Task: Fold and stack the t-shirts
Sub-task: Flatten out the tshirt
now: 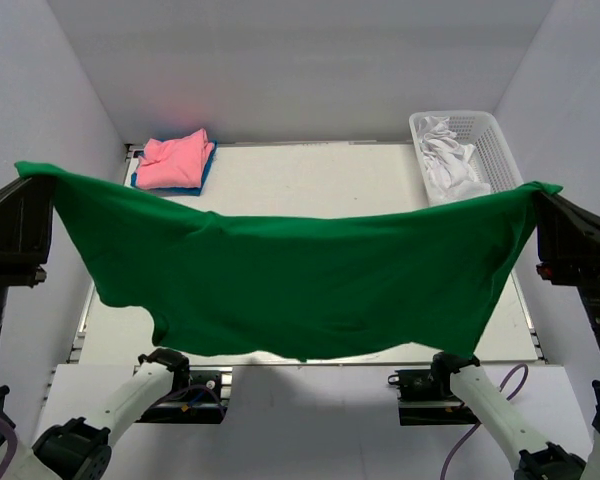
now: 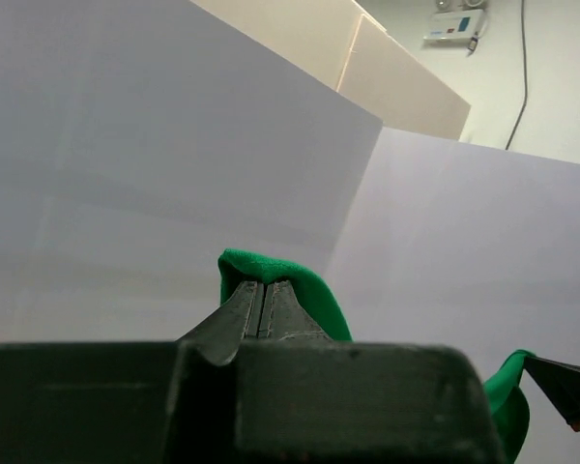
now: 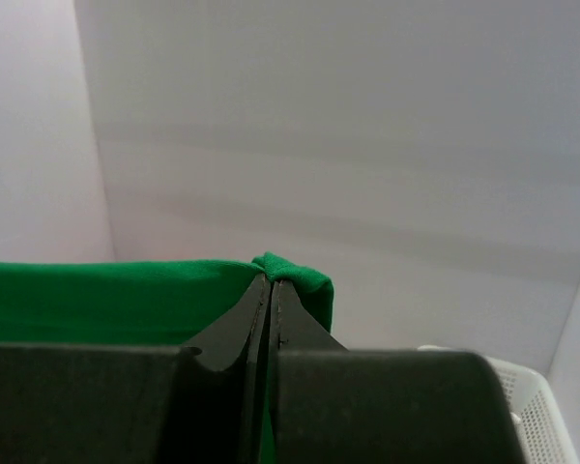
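**Grip state.** The left gripper (image 2: 261, 286) is closed on one top corner of the green shirt (image 1: 300, 280). In the left wrist view, cloth wraps over its fingertips. The right gripper (image 3: 269, 280) is closed on the opposite corner, and a fold of green shows above its tips.

**Position of the shirt.** The shirt is stretched between the two grippers. Its long axis runs straight from one gripper to the other, across the front of the arms. The top edge sags slightly at mid-span. The body hangs below both grippers as a curtain. The lower hem is uneven and hangs lower on the right gripper's side. The shirt is held in the air above the table (image 1: 310, 180), and no part can be confirmed touching it.

**Governing relation.** Each arm holds one end, so neither is nearer to the shirt. The free cloth lies below and between the grippers. Judgement: laying it flat requires both grippers to descend together with the span kept taut.

**Beyond the grippers.** The pink shirt (image 1: 175, 160) lies folded on a blue shirt (image 1: 204, 176), far beyond the left gripper. The left arm is the nearer one to this stack. The basket (image 1: 495, 135) stands far beyond the right gripper and holds white shirts (image 1: 450, 165).
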Robot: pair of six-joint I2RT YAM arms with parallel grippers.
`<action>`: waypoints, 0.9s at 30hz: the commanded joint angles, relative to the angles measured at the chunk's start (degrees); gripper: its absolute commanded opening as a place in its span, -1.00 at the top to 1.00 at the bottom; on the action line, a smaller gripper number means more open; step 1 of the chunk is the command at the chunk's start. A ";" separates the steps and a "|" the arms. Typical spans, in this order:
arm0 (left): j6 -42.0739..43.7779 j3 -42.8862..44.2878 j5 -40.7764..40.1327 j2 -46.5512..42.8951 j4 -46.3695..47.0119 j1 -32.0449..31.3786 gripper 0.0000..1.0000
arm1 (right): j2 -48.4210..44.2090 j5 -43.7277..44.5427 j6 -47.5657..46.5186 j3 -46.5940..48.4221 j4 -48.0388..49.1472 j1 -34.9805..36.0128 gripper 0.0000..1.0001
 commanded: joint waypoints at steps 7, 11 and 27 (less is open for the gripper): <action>-1.47 -5.11 -2.26 0.05 0.13 0.35 1.00 | -2.83 0.26 5.07 -10.82 7.15 0.00 1.00; -4.09 -16.52 -8.85 1.20 1.53 0.35 1.00 | -2.22 7.02 8.49 -21.50 9.51 0.00 1.00; -11.93 -43.44 -21.26 13.85 11.72 0.26 1.00 | 13.14 12.74 16.50 -42.65 21.30 -0.36 1.00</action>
